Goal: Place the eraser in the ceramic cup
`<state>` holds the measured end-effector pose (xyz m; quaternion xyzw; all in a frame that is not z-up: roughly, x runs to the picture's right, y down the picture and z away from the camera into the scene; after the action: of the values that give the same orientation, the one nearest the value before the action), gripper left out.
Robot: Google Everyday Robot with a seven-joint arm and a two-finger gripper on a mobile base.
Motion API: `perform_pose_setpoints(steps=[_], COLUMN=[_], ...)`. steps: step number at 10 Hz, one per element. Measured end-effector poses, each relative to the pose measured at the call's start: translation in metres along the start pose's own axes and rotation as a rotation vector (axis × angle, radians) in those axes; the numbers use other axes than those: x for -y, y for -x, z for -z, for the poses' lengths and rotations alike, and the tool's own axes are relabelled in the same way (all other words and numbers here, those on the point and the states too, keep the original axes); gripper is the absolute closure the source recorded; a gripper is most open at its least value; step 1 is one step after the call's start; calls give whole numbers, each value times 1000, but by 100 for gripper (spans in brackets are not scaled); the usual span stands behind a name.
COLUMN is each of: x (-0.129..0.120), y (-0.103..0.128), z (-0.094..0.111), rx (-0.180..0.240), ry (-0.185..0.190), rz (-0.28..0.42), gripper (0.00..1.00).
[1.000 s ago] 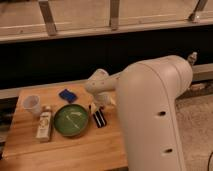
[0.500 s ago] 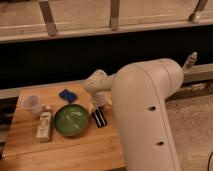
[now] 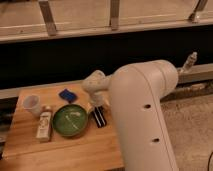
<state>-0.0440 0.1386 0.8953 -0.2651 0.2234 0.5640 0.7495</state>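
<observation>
The eraser (image 3: 100, 118), a black block with thin white stripes, lies on the wooden table (image 3: 60, 150) just right of the green dish. My gripper (image 3: 95, 107) hangs from the pale wrist directly over the eraser's far end, fingers pointing down and open, with nothing lifted. The ceramic cup (image 3: 32, 104), small and white, stands at the table's far left, well away from the gripper. My big white arm covers the table's right side.
A round green dish (image 3: 71, 120) sits mid-table between the eraser and the cup. A pale labelled bottle (image 3: 44, 125) lies left of the dish, below the cup. A blue square pad (image 3: 67, 95) rests behind the dish. A dark wall runs behind the table.
My arm has shifted slightly left and still covers the table's right side. The gripper has come down closer to the eraser. The objects have not moved.
</observation>
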Motion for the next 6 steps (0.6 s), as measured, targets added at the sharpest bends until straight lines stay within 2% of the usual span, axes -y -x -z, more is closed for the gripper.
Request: perform_pose_setpoints(steps=[1,6], x=[-3,-11], y=[0,-4], z=[0,-2], rx=[-6,-39], ry=[1,2], rz=[2,8], gripper=[27,80])
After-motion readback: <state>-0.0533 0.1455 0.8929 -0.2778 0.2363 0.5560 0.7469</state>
